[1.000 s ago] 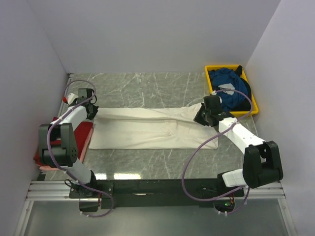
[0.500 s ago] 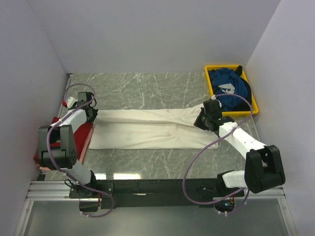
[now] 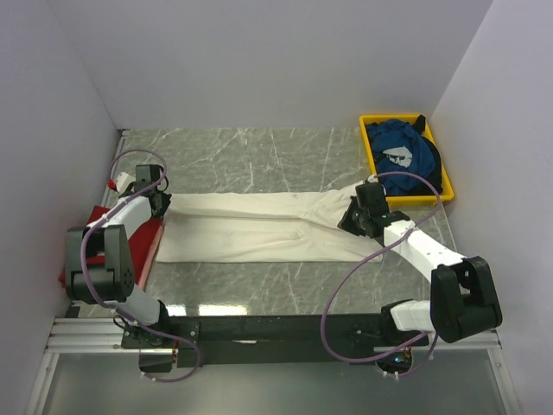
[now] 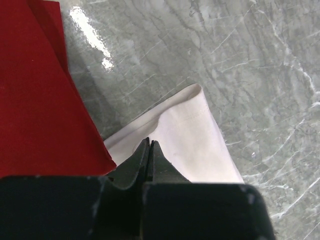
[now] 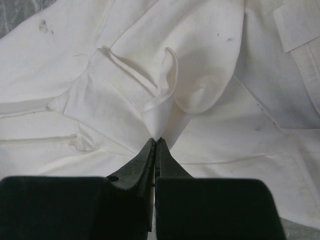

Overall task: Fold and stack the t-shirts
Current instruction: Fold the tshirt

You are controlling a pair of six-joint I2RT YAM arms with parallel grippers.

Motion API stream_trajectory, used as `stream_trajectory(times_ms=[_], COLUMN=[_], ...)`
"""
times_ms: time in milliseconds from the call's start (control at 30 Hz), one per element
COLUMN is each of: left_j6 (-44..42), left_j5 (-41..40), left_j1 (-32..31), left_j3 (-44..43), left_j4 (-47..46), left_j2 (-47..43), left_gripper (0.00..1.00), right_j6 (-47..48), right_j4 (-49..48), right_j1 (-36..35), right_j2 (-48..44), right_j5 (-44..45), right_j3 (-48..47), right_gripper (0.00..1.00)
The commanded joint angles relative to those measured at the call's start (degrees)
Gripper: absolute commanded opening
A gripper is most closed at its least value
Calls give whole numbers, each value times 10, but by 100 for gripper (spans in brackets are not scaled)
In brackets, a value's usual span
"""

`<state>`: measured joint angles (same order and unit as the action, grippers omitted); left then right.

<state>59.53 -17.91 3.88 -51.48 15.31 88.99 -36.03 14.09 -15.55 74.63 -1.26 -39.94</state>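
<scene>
The cream-white t-shirt (image 3: 259,232) lies as a long band across the marble table. My left gripper (image 3: 160,201) is shut at its left end, beside the dark red t-shirt (image 3: 95,246). In the left wrist view the closed tips (image 4: 150,142) rest on the white cloth's corner (image 4: 192,127), with the red shirt (image 4: 35,90) to the left. My right gripper (image 3: 352,214) is shut on a pinch of the white shirt at its right end. The right wrist view shows cloth (image 5: 200,60) drawn to a peak at the tips (image 5: 156,140). The blue t-shirt (image 3: 406,164) with a white print lies bunched in the tray.
The yellow tray (image 3: 366,143) stands at the back right, just beyond my right gripper. White walls close in the table on the left, back and right. Bare marble (image 3: 259,156) lies behind the white shirt, and a strip (image 3: 259,285) lies in front.
Both grippers have moved toward the near edge, drawing the white shirt's far edge with them. The band is narrower, and the blue shirt in the tray is more exposed.
</scene>
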Motion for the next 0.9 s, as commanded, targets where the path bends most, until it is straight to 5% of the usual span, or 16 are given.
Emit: stream_trajectory(times_ms=[0,433,467,600,633,867], left_j6=[4,9,9,11,11,1], left_j5=[-19,-17,-19,-22,-23,-17], left_j1=[3,3,3,3,4,-8], left_j3=[-4,19,22,27,28,15], left_j4=[-13,-27,-27,-27,-28,-21], left_j2=[-20,-15,-17,-28,-32,-66], left_gripper=[1,2,6,72,79,83], right_j6=[2,-3,-1,9,12,37], right_j4=[-9,-39,-46,-44,-40,7], right_j1=[-5,-11,-11,-11,-11,-4], right_j2=[-27,-43,-45,-81,-89,-96], right_j5=[2,-28,-40,-56,-53,-14], right_j3=[-4,38,43,48,47,-5], right_gripper=[0,3,6,34,37,42])
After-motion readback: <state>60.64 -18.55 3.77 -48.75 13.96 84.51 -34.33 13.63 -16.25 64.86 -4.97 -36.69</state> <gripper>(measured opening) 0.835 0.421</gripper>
